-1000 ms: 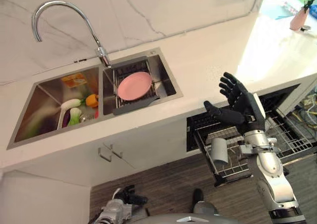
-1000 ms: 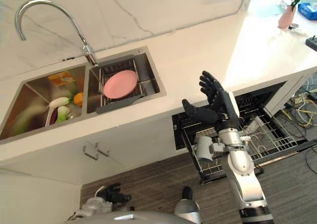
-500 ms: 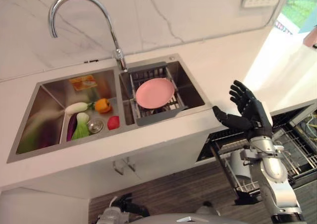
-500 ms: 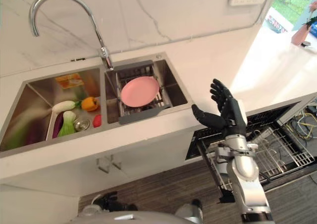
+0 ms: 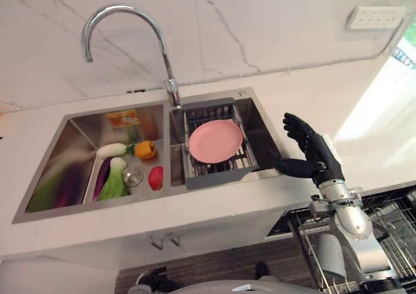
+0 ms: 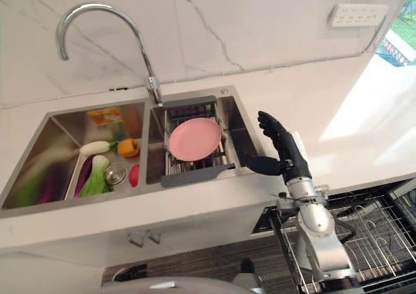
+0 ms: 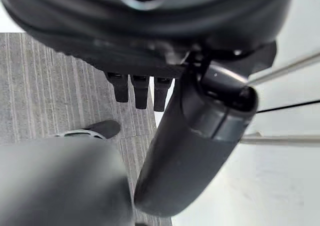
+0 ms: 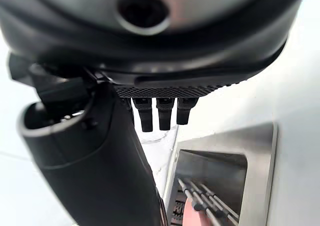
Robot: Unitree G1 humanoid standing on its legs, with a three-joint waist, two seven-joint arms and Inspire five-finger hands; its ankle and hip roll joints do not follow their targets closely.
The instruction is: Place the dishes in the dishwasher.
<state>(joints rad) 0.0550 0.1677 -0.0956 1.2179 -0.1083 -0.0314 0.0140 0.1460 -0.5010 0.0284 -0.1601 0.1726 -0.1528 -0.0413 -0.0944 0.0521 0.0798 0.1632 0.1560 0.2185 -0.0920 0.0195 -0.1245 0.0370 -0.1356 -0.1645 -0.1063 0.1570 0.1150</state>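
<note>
A pink plate point(image 5: 216, 141) lies flat on a dark rack point(image 5: 218, 177) set in the right basin of the steel sink point(image 5: 71, 121). My right hand point(image 5: 312, 152) hovers open just right of that basin, over the counter edge, with straight fingers and the thumb pointing toward the rack; it holds nothing. In the right wrist view its fingers point(image 8: 160, 113) stop short of the sink's corner. The dishwasher's wire rack point(image 6: 364, 222) stands pulled out below the counter on the right. My left hand point(image 7: 150, 31) hangs low over the floor, open and empty.
The left basin holds greens point(image 5: 116, 177), an orange pepper point(image 5: 146, 149) and a red vegetable point(image 5: 156, 177). A tall curved faucet point(image 5: 174, 92) rises behind the sink. White counter point(image 5: 338, 105) spreads to the right, below a wall socket point(image 5: 374, 15).
The camera has swung left toward the sink. My right hand has moved from over the dishwasher rack to the counter beside the right basin, still open. The plate has not moved.
</note>
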